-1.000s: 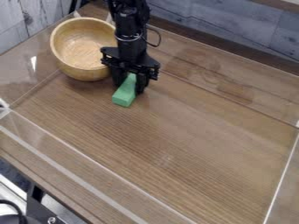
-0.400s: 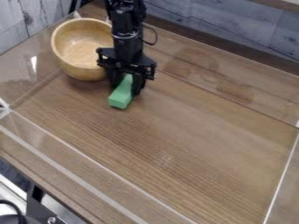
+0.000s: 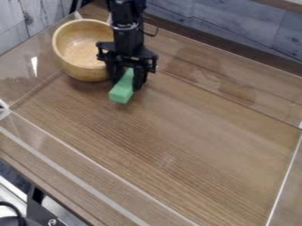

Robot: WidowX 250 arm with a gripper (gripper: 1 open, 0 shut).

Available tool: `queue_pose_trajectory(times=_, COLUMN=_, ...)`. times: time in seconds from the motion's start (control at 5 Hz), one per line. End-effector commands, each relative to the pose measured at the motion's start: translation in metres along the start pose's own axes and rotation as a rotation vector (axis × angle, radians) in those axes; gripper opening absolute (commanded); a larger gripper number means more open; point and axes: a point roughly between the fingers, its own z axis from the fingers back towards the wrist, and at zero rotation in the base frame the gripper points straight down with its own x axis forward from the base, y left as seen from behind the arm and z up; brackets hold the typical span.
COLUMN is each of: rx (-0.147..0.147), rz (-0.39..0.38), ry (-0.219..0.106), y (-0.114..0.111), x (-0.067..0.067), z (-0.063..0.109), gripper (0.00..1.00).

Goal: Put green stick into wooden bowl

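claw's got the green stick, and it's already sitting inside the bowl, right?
Not in the bowl. The camera view shows the claw gripping the green stick beside the bowl, to its right, over the table; the bowl's hollow is empty.

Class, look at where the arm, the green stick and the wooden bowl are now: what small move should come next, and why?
Probably lift a little higher, then carry left toward the wooden bowl. The gripper appears to hold the green stick by its upper end; the stick hangs tilted, low beside the bowl's thick rim, so it likely needs clearance first.
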Motion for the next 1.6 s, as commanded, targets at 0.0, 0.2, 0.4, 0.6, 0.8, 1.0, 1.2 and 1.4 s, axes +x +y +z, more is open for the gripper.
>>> queue_pose_trajectory(times=0.0, rx=0.005, rz=0.028, ry=-0.104, y=0.010, x=0.012, z=0.038, gripper=0.00)
queue_pose_trajectory(times=0.2, rx=0.003, rz=0.035, ry=-0.113, y=0.013, x=0.015, z=0.042, gripper=0.00)
queue_pose_trajectory(times=0.4, rx=0.005, rz=0.048, ry=-0.128, y=0.019, x=0.018, z=0.045, gripper=0.00)
queue_pose_trajectory(times=0.6, rx=0.008, rz=0.067, ry=-0.141, y=0.030, x=0.022, z=0.048, gripper=0.00)
queue_pose_trajectory(times=0.8, rx=0.003, rz=0.091, ry=-0.157, y=0.043, x=0.019, z=0.061, gripper=0.00)
queue_pose_trajectory(times=1.0, rx=-0.002, rz=0.098, ry=-0.158, y=0.047, x=0.018, z=0.063, gripper=0.00)
queue_pose_trajectory(times=1.2, rx=-0.001, rz=0.096, ry=-0.157, y=0.048, x=0.016, z=0.061, gripper=0.00)
queue_pose_trajectory(times=1.4, rx=0.001, rz=0.095, ry=-0.157, y=0.050, x=0.015, z=0.058, gripper=0.00)
